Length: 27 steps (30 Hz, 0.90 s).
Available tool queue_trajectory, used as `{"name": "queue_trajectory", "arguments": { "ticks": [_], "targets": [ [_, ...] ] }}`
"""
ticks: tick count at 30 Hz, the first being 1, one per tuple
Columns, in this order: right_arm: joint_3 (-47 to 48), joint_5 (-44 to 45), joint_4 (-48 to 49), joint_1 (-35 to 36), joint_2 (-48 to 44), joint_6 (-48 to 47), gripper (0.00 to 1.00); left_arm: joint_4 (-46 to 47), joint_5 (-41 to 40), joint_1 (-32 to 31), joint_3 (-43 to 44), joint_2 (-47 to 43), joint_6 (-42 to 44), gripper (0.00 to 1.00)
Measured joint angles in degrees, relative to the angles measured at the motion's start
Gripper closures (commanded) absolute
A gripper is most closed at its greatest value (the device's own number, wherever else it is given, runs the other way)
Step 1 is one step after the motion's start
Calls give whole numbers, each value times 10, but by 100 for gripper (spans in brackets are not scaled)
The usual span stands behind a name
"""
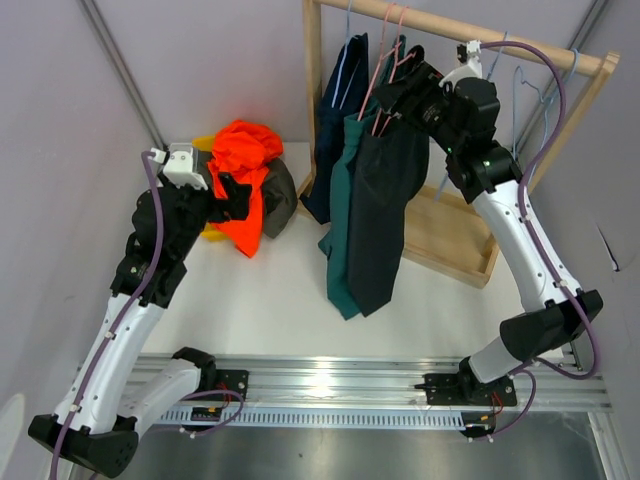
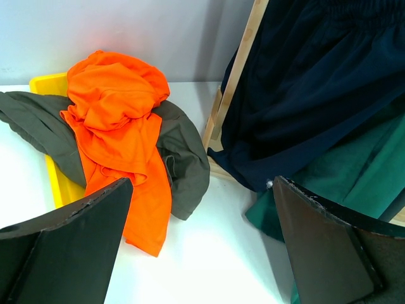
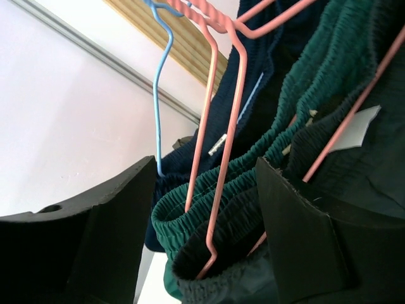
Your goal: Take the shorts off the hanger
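So the yellow bin [image 2: 45, 83] ahead-left of the left gripper [image 2: 202, 183] is mostly buried under the orange shorts [image 2: 114, 120] and olive shorts [image 2: 186, 158], with only a corner and a strip of wall showing. The navy shorts [image 2: 316, 82] up to its right run off the top edge. From overhead, the right gripper [image 1: 392, 100] fingertips get lost against the black shorts [image 1: 385, 200], so I can't tell if they touch.

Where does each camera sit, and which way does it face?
Top external: high at the near edge, looking down on table, rack, left arm and right arm.
Left wrist: well above the table, facing the orange shorts and navy shorts; left fingers show.
Right wrist: up by the rail, facing a pink hanger and the teal shorts; right fingers show.
Shared: top and left wrist both see the orange shorts.
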Motion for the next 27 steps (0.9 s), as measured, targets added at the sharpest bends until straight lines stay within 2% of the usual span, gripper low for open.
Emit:
{"name": "queue_trajectory", "arguments": {
  "ticks": [8,10,11,12,14,16,17,27],
  "targets": [
    [-14,2,4,0,-1,1,34,0,0,-2,0,-1,-3,1],
    [-14,2,9,0,4,0,49,0,0,-2,0,-2,-3,1],
    [-14,1,11,0,8,2,59,0,0,-2,0,-3,-3,1],
    [-14,2,14,0,12,1,75,-1,-1,-2,0,-3,-3,1],
    [-14,2,15,0,22,5,86,-1,-1,-2,-1,-5,-3,0],
    [-13,3,21,0,29,10,90,-1,-1,-2,-1,-5,-2,1],
    [-13,4,21,0,31,12,99,-1,-1,-2,-1,-5,-2,1],
    [-7,6,14,-1,34,11,100,-8,3,-12,-5,-5,2,1]
  ]
}}
